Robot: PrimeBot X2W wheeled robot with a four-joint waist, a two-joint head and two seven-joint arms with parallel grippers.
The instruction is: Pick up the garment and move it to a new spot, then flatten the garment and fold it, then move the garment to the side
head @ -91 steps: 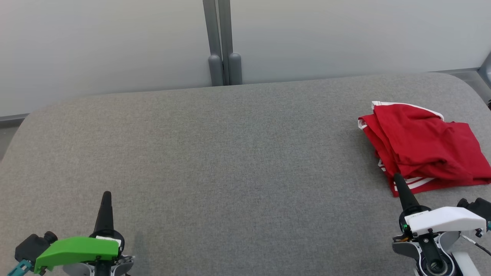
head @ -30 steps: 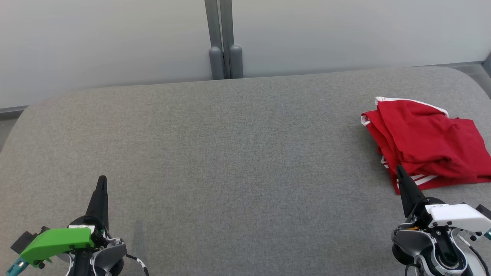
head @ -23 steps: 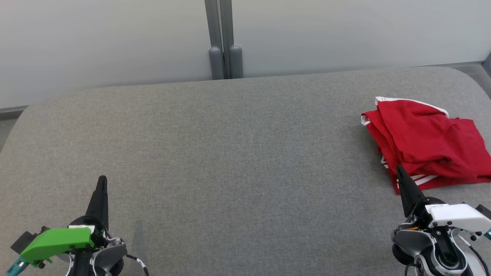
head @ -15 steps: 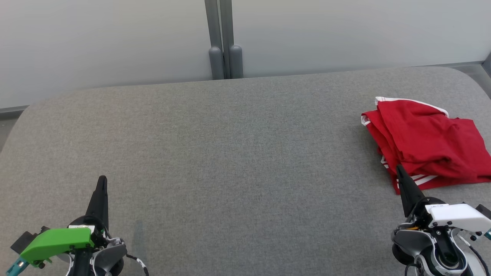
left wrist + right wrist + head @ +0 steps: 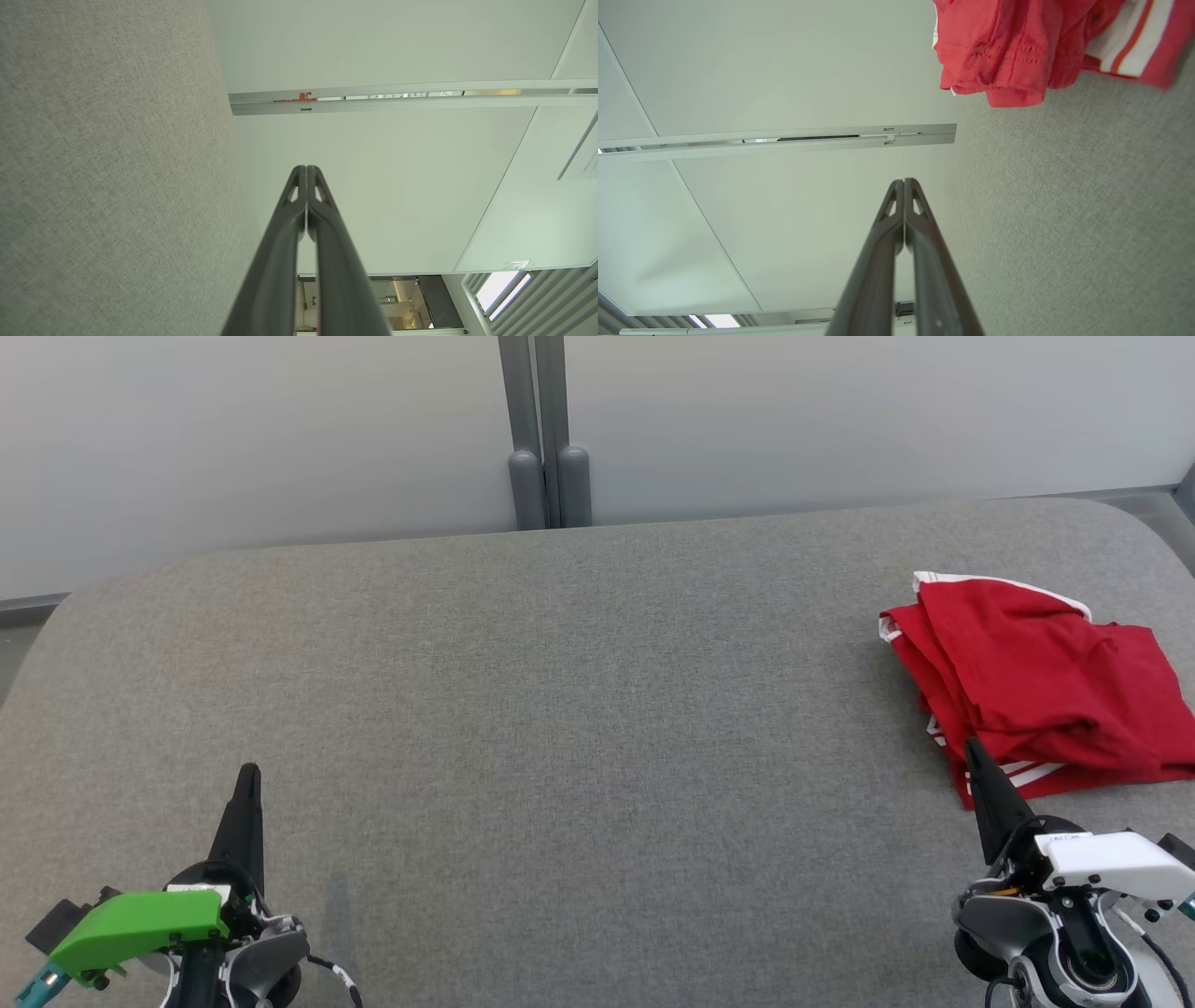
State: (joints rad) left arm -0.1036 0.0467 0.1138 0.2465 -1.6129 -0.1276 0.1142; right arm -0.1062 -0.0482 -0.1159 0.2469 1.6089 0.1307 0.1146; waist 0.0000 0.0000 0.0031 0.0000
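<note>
A: Biggest thing?
B: Grey fabric worktop (image 5: 523, 709), wide, rounded at the corners.
A: Then?
B: Red garment (image 5: 1036, 686) with white stripes, lying at the worktop's far right edge, folded into a loose, rumpled stack.
A: Tools?
B: Left tool (image 5: 248, 775) clenched on nothing, well apart from it. Right tool (image 5: 969, 747) also clenched, empty, near its front corner.
A: Progress?
B: Probably near the end: folded and set aside, though untidily. Perhaps nothing left.

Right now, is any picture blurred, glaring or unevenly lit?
Head view: sharp, with soft even light and no glare on the gray table. Right wrist view: rolled sideways, red garment cropped at the top. Left wrist view: bright window at lower right.
</note>
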